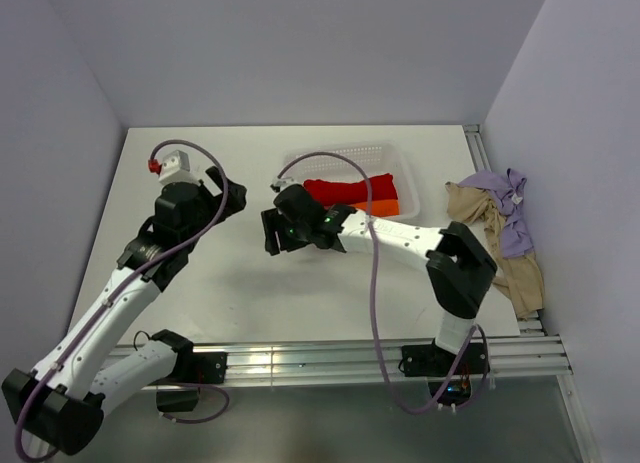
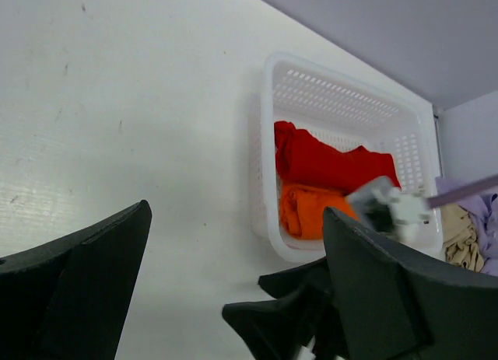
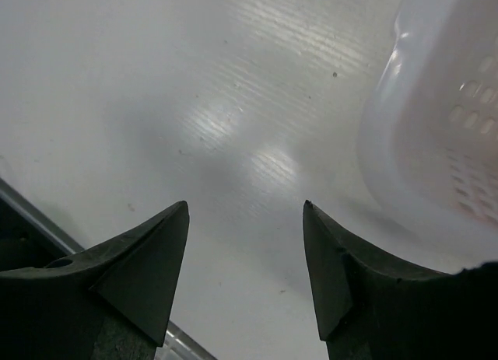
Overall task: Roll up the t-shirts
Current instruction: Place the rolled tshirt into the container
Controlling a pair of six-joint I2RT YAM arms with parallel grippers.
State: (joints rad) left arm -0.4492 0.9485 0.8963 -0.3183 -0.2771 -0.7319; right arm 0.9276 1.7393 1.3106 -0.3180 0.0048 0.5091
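Red shirt [image 1: 350, 190], orange shirt [image 1: 383, 205] rolled in basket [image 1: 340, 151] | left gripper [image 1: 222, 196], right gripper [image 1: 270, 234] both spread, empty | next, likely: fetch lilac shirt [image 1: 506, 213] or beige shirt [image 1: 478, 215], flatten.

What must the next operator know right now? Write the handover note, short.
Left gripper: fingers open, empty, above the bare table, left of the basket.
Right gripper: fingers open, empty, above the table beside the white mesh basket.
Red t-shirt and orange t-shirt: lying side by side in the basket as compact bundles, apparently rolled.
Lilac t-shirt and beige t-shirt: crumpled together at the table's right edge, not rolled.
Left to do: spread and roll the lilac and beige shirts.
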